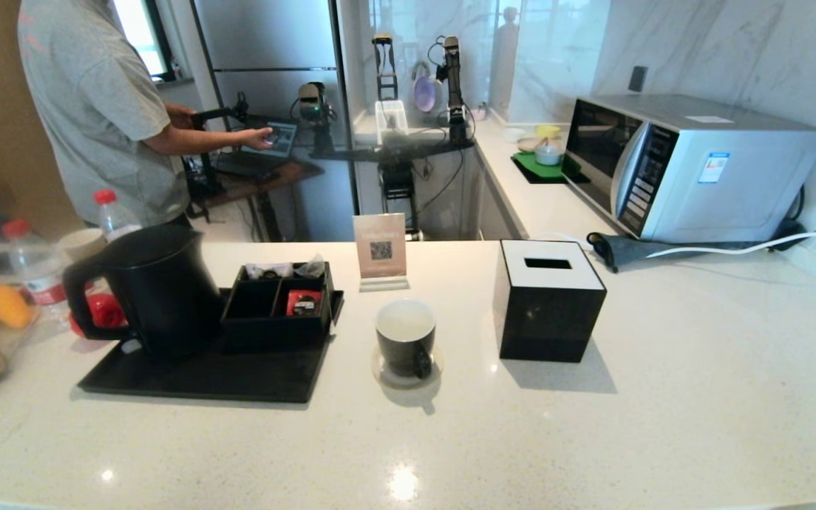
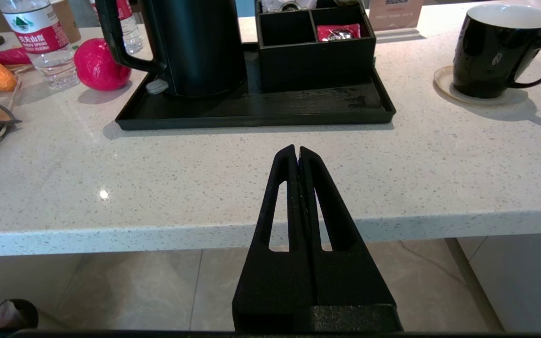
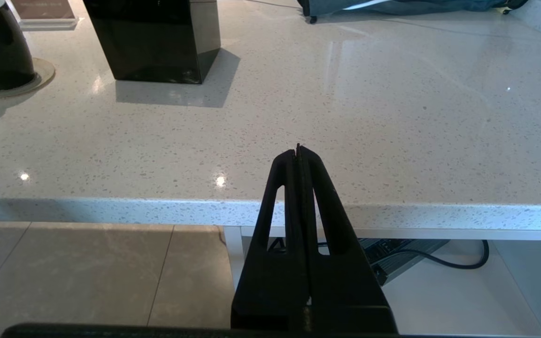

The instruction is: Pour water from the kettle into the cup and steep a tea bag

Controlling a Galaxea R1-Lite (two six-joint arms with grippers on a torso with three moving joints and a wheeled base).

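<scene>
Kettle and cup waited on a speckled white counter.
Kettle stood on a black tray at left of the head view, the cup on a coaster at centre beside a black box; a microwave sat upper right. Left gripper and right gripper hung before the counter edge, fingers pressed together, holding nothing.

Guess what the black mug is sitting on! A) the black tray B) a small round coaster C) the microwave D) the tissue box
B: the black mug stands on a small round coaster on the white counter, beside the black tray that holds the kettle, not on it.
</scene>
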